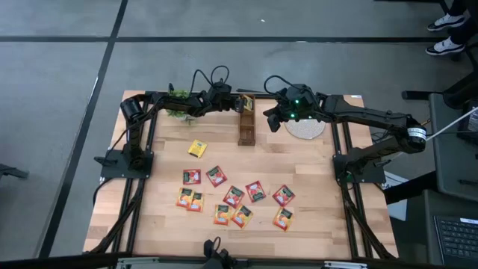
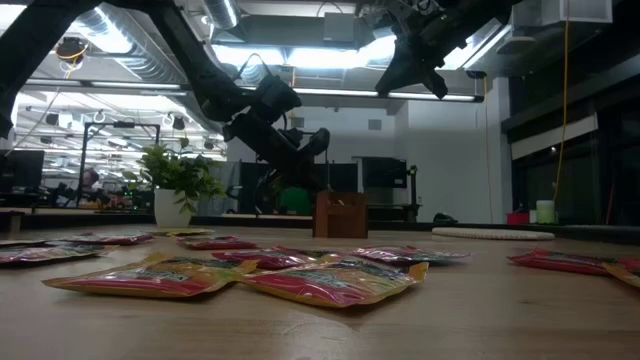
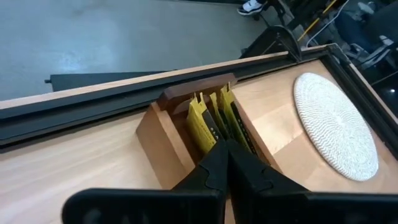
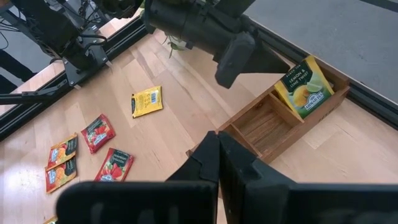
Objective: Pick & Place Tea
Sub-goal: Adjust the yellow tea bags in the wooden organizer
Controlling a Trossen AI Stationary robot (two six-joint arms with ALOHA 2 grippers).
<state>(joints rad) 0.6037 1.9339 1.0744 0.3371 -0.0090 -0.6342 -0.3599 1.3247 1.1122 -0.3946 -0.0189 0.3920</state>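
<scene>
Overhead, loose tea sachets (image 1: 234,196) scattered on the near table (image 1: 314,217), left gripper (image 3: 225,148) pinched together on a yellow sachet (image 3: 200,124) in the wooden box (image 3: 163,138), its wrist view shows that, right gripper (image 4: 218,144) closed, empty, raised to the right of the box.

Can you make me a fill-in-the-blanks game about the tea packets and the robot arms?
1. The lone packet lying apart from the others on the table is ____.
2. The yellow packets stand inside a wooden ____.
3. The left gripper has its fingers ____.
4. The round mat lies under the ____ arm.

Missing words: yellow; box; shut; right
</scene>
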